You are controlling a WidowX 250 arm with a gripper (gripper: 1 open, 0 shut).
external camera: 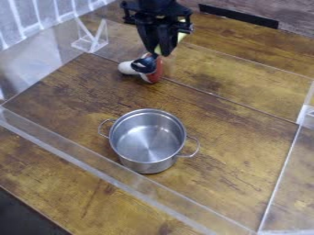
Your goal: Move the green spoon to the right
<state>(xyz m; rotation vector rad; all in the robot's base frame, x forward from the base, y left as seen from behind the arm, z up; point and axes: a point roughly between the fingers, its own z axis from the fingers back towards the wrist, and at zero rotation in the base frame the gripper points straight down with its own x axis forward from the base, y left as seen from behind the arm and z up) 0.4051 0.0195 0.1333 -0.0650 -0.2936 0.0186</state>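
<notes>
My black gripper (156,50) hangs from the arm at the top middle, pointing steeply down, high over the wooden table (233,101). Its jaws are shut on the green spoon (149,62). The spoon is a small blurred shape dangling just under the fingertips, and its handle is mostly hidden between the fingers. The spoon hangs in the air in front of the red-and-white mushroom toy (135,70), which lies on the table behind it.
A steel pot (149,139) with two side handles stands at the centre front. Clear acrylic walls (73,147) fence the table at the front, left and right. A clear plastic stand (88,37) sits at the back left.
</notes>
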